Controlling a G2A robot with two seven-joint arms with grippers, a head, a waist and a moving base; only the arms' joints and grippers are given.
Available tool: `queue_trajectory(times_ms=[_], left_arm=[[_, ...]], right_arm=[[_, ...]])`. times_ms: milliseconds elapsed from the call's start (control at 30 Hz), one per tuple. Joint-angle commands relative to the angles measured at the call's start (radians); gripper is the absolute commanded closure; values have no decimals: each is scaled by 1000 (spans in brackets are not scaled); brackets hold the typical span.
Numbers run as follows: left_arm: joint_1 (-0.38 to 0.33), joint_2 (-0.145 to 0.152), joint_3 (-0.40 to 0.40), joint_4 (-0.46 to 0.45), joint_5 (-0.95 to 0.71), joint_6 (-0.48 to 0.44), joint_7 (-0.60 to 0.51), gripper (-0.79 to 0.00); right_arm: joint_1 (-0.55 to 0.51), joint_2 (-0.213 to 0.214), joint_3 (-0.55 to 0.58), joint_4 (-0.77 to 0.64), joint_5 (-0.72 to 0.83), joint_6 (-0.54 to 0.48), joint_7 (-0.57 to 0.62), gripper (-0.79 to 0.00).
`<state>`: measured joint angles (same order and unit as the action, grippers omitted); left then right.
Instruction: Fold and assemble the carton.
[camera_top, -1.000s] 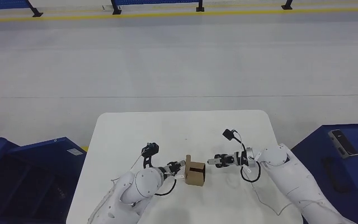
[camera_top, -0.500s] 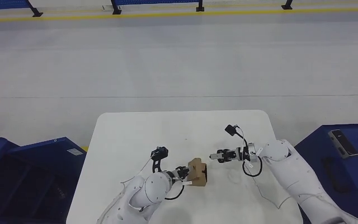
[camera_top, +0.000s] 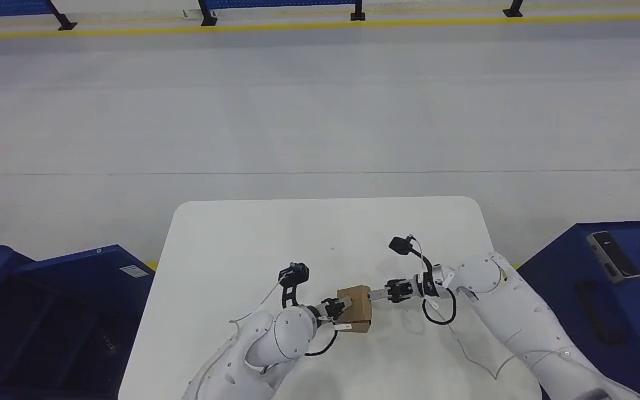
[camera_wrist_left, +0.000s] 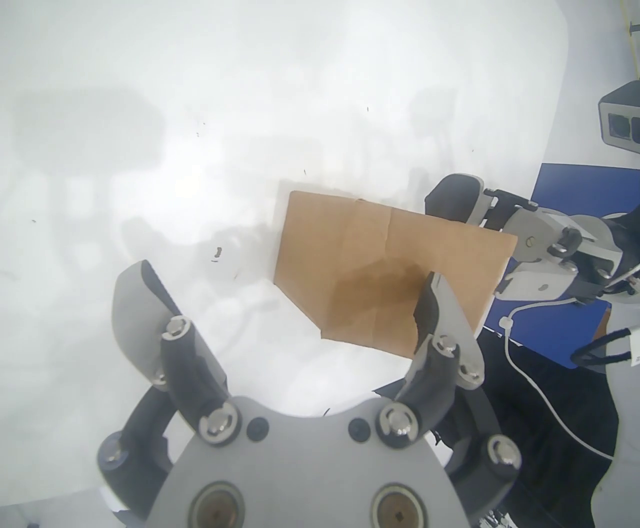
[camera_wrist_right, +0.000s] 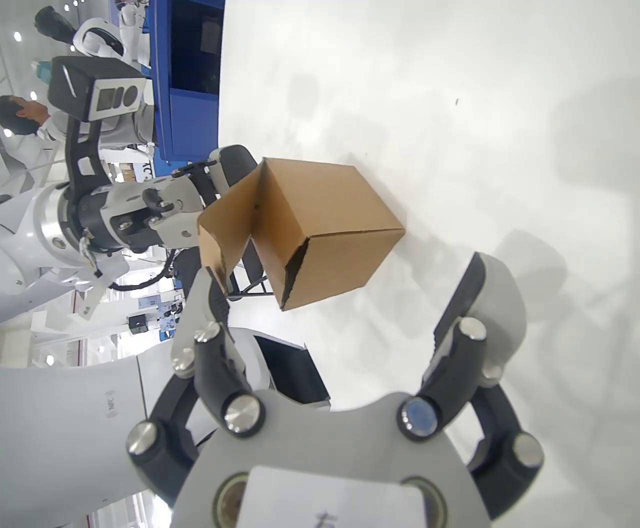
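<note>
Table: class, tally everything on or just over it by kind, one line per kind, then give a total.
Carton: 1
Grippers: 2 (left gripper, right gripper, both open, one on each side of the carton)
Total: 3

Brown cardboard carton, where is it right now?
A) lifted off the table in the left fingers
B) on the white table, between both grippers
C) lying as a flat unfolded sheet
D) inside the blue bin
B: the brown cardboard carton rests on the white table, with the left gripper at one side and the right gripper at the other, both open.
</note>
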<state>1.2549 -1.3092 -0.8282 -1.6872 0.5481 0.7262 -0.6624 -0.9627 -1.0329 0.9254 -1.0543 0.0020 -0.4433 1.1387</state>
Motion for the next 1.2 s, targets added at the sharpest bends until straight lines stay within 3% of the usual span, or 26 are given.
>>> queue_trajectory(times_ms=[0, 1167], left_arm=[[-2, -2, 1, 5, -4, 0, 2, -785], [3, -15, 2, 34, -17, -8, 17, -785]], right_arm=[[4, -3, -8, 4, -6, 2, -4, -785], [39, -27, -58, 66, -25, -7, -20, -785]])
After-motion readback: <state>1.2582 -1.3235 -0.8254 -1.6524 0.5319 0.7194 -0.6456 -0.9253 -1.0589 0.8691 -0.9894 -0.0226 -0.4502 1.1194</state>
